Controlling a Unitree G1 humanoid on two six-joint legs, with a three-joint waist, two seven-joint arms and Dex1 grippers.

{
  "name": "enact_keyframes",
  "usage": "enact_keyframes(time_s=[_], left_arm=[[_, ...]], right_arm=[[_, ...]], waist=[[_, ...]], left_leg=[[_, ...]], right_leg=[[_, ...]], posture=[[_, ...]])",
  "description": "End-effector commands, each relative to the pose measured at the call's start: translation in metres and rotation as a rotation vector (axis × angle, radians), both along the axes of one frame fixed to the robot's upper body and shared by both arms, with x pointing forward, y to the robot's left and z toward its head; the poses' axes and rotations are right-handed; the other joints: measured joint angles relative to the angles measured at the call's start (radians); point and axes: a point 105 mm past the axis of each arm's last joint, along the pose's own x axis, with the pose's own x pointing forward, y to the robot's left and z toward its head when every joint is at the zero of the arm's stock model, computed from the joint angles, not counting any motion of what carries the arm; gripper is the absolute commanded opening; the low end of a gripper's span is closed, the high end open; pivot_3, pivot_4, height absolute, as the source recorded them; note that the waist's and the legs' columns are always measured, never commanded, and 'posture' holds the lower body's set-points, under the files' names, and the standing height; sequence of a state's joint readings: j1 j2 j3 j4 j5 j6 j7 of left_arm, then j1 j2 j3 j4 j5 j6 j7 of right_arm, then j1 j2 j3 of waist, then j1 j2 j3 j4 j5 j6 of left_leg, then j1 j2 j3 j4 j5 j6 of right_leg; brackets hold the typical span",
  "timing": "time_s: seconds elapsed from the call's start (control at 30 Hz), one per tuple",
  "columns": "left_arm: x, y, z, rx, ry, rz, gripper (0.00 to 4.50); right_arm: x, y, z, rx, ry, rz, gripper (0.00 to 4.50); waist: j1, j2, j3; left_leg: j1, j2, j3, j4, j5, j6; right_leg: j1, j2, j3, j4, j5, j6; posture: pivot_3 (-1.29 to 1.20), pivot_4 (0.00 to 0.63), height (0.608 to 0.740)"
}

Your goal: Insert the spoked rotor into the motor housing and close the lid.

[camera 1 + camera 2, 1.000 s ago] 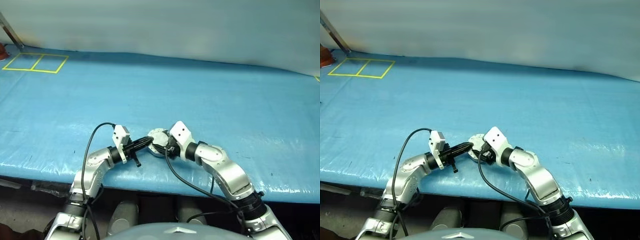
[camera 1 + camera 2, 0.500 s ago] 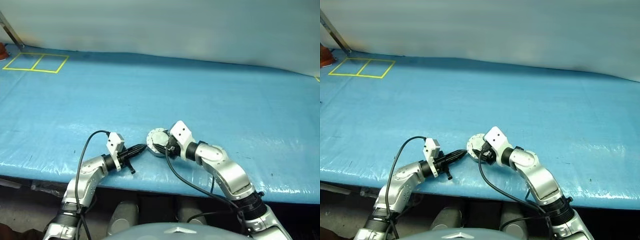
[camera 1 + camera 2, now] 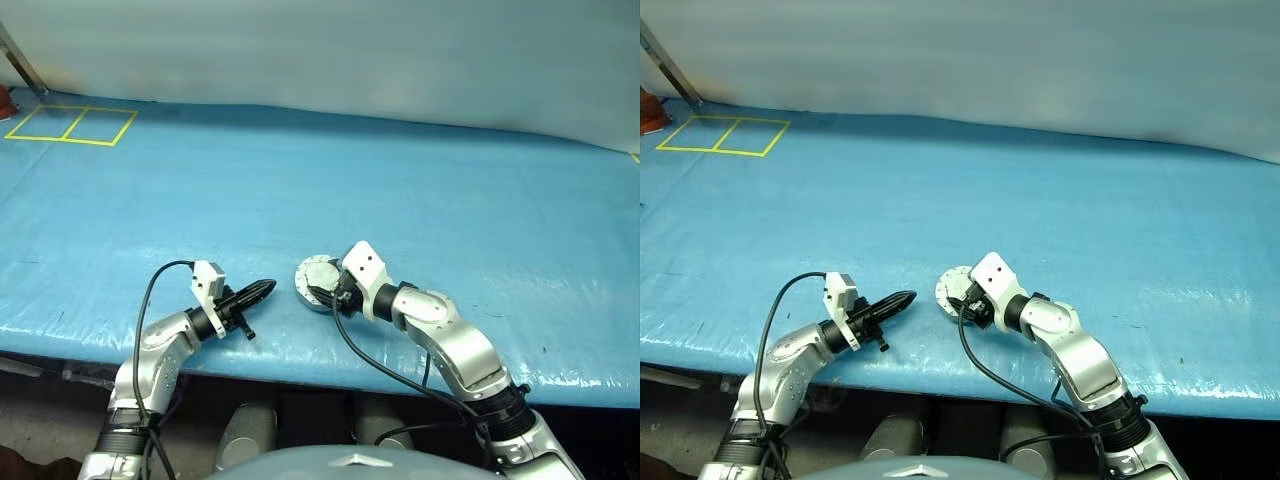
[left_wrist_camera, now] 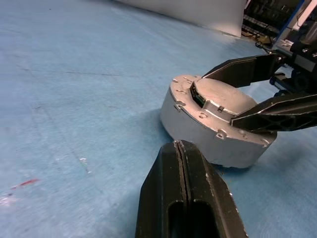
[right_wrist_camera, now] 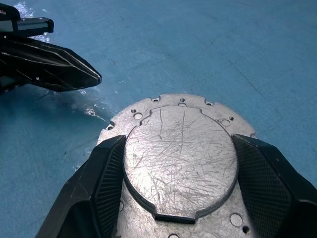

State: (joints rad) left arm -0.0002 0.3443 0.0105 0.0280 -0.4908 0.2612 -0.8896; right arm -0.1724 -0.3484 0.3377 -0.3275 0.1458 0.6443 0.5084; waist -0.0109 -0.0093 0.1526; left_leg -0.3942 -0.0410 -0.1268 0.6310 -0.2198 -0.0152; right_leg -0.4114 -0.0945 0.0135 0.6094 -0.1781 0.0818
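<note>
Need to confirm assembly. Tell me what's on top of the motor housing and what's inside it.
On top of the motor housing sits the lid, closed, plain scratched grey face up. The right gripper straddles it, a finger at each side. The lid covers the inside, so the windings and any rotor cannot be seen.

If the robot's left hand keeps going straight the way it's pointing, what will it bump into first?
Most likely the motor housing, with its lid shut. The left hand, fingers pressed together, aims right at the housing's side wall, with bare blue table between. The right hand straddles the housing.
</note>
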Motion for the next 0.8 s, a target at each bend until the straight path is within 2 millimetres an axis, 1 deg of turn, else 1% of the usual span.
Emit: enact_keyframes(time_s=[0.03,0.17,0.27,0.47,0.63,0.8], left_arm=[[0.0,-0.014,0.02,-0.057,-0.059,-0.047,0.0],[0.001,-0.026,0.025,-0.12,-0.055,-0.062,0.0],[0.002,-0.029,0.029,-0.139,-0.059,-0.067,0.0],[0.004,-0.029,0.016,-0.042,-0.035,-0.08,0.0],[0.008,-0.033,0.02,-0.072,-0.037,-0.078,0.0],[0.008,-0.036,0.011,-0.003,-0.014,-0.093,0.0]], right_arm=[[-0.001,-0.01,-0.019,-0.059,0.064,-0.041,3.03],[-0.002,-0.008,-0.02,-0.059,0.068,-0.035,3.03],[-0.003,-0.009,-0.02,-0.059,0.072,-0.036,3.03],[-0.004,-0.011,-0.021,-0.06,0.075,-0.043,3.03],[-0.005,-0.009,-0.021,-0.057,0.075,-0.041,3.03],[-0.005,-0.009,-0.019,-0.053,0.069,-0.039,3.03]], waist=[[0.0,0.0,0.0],[-0.001,0.0,0.0],[-0.002,0.0,0.0],[-0.001,0.0,0.0],[-0.001,0.0,0.0],[-0.001,0.0,0.0]], left_leg=[[0.0,0.0,0.0,0.0,0.0,0.0],[0.0,0.0,0.0,0.0,0.0,0.0],[0.0,0.0,0.0,0.0,0.0,0.0],[0.0,0.0,0.0,0.0,0.0,0.0],[0.0,0.0,0.0,0.0,0.0,0.0],[0.0,0.0,0.0,-0.001,0.0,0.0]], right_leg=[[0.0,0.0,0.0,0.0,0.0,0.0],[0.0,0.0,0.0,0.0,0.0,0.0],[0.0,0.0,0.0,0.0,0.0,0.0],[0.0,0.0,0.0,0.0,0.0,0.0],[0.0,0.0,0.0,0.0,0.0,0.0],[0.0,0.0,0.0,0.0,0.0,0.0]], posture=[[0.0,0.15,0.74],[0.0,0.15,0.74],[0.0,0.15,0.74],[0.0,0.15,0.74],[0.0,0.15,0.74],[0.0,0.15,0.74]])
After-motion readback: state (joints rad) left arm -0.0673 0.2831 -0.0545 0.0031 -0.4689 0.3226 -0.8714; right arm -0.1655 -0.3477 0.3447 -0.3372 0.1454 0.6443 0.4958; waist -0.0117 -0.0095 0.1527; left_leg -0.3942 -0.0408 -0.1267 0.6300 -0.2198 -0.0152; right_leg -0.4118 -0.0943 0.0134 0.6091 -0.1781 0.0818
